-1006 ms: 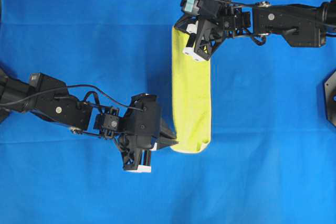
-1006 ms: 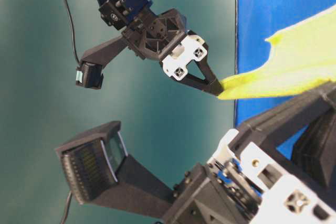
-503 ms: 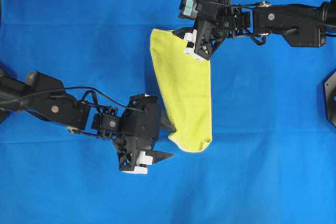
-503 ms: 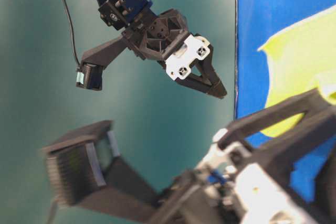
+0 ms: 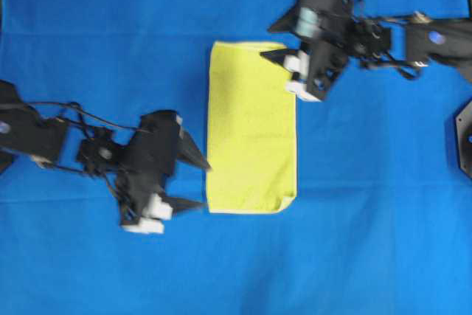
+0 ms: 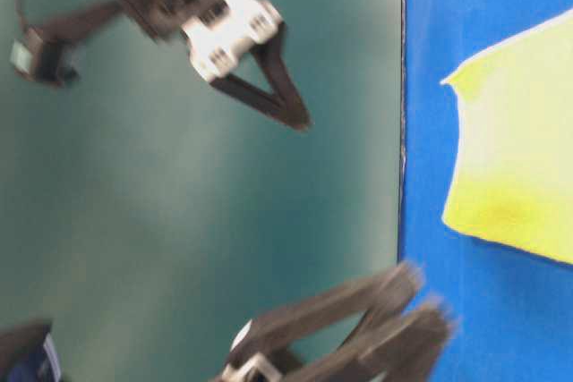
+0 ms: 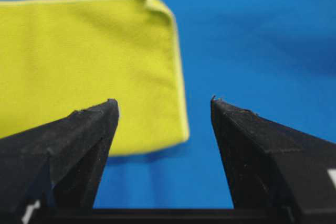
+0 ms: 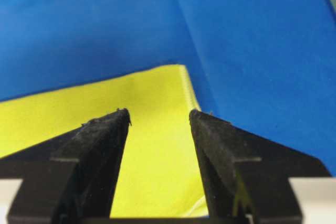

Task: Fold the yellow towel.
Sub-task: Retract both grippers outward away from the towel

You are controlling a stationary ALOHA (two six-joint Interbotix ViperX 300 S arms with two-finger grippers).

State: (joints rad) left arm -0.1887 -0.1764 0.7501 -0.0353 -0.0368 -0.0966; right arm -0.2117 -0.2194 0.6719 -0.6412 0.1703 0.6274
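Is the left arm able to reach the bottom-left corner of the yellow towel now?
Probably yes. The left gripper has its jaws open just beside that corner of the yellow towel, with only bare blue table cloth between.

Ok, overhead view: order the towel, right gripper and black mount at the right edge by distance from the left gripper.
1. The towel, just right of the left gripper.
2. The right gripper, at the towel's top right corner.
3. The black mount, far right edge.
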